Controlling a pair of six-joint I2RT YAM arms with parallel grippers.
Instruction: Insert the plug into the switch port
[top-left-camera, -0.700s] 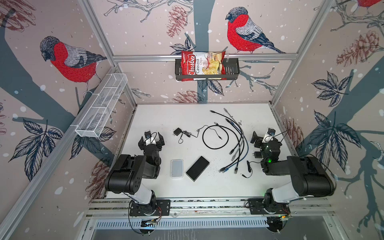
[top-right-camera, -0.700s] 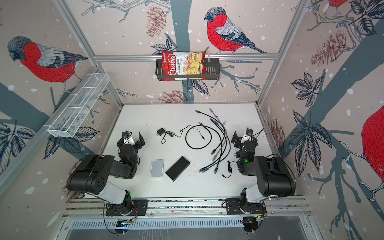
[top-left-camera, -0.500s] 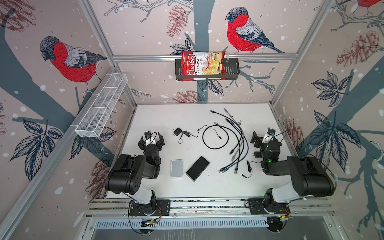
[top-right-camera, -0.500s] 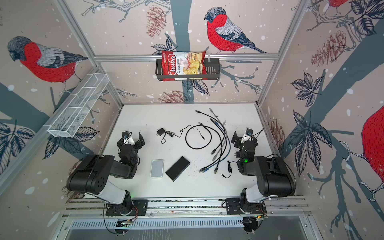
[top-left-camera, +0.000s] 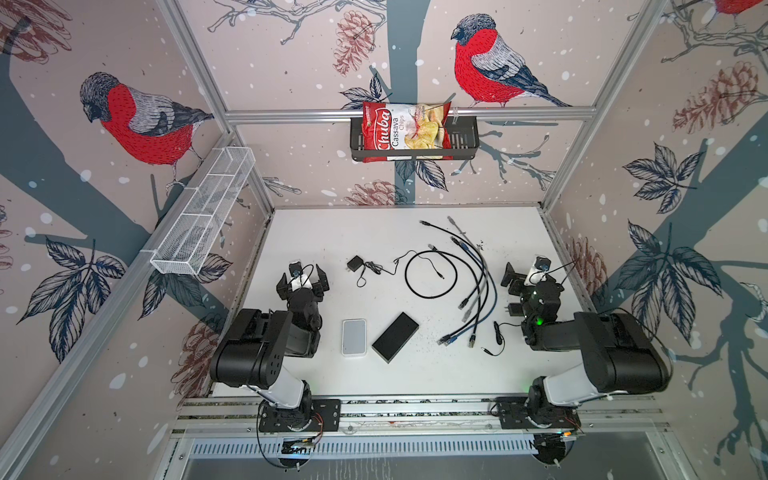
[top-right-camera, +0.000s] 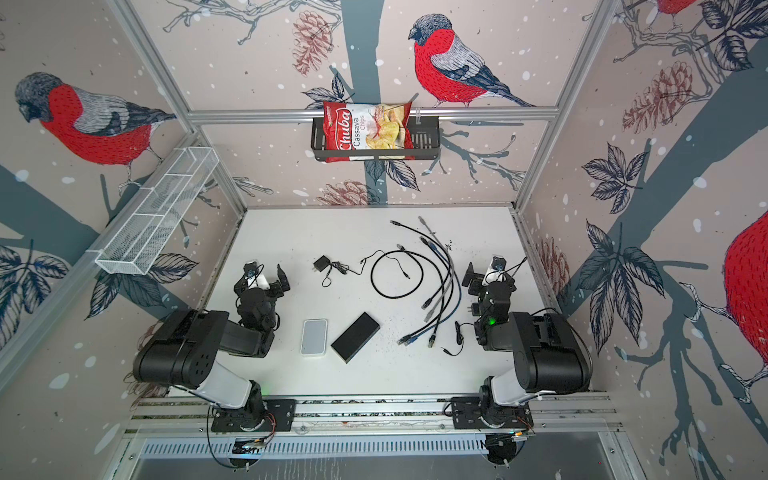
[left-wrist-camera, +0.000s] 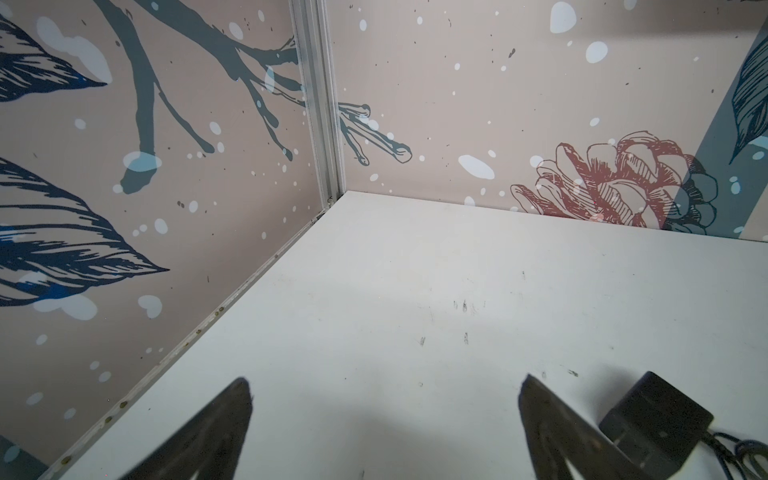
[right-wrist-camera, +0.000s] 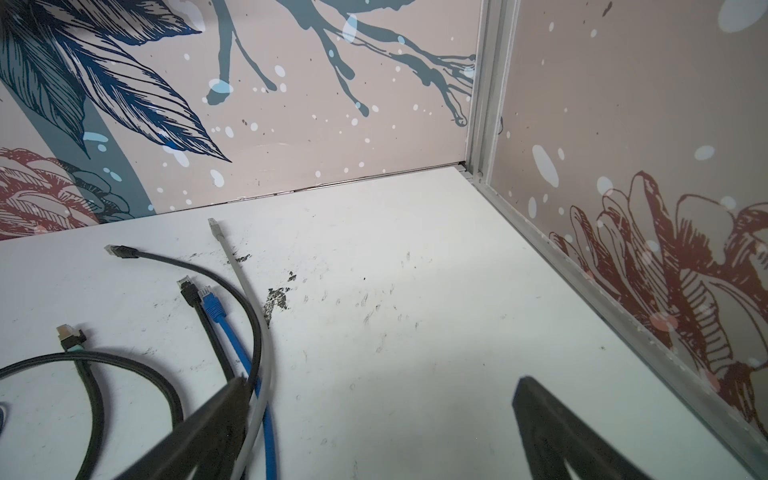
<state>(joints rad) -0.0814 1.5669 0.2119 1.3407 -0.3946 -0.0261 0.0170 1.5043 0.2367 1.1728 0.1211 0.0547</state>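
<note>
Two flat boxes lie side by side near the table's front: a white one and a black one. I cannot tell which is the switch, and no port shows from above. Several network cables with plugs at both ends lie right of centre. In the right wrist view a blue plug and black plugs point to the back wall. My left gripper stands open over bare table. My right gripper is open beside the cables, holding nothing.
A black power adapter with a thin looped lead lies mid-table, just right of my left gripper. Another adapter and its lead sit by my right arm. Walls close three sides; a chips bag hangs in a basket.
</note>
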